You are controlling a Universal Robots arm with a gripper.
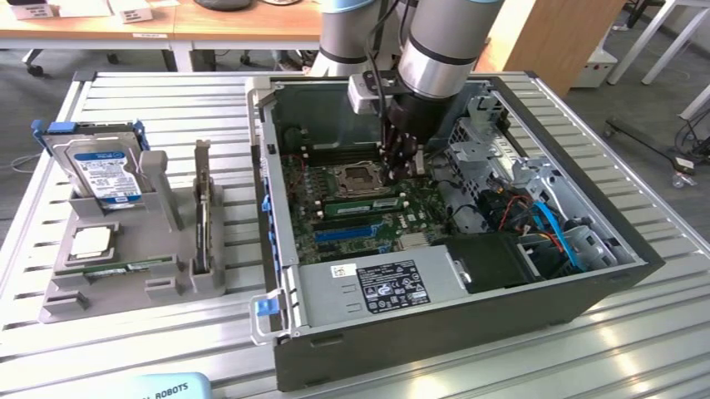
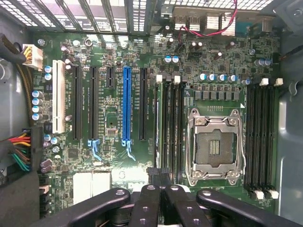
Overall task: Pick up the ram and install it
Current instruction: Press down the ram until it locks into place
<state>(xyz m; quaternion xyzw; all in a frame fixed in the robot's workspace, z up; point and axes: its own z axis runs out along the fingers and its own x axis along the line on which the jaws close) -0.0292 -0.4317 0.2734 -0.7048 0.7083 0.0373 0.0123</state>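
The black pincer [image 2: 160, 194] was clamped shut, empty, above the black memory slots [image 2: 171, 123].

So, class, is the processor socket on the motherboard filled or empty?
Empty: the processor socket shows bare contacts inside its metal frame, no chip seated.

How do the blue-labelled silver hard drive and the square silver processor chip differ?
The hard drive is larger and oblong; the processor chip is small and square. The hard drive stands propped up, the processor chip lies flat. Both are silver and sit in the grey holder.
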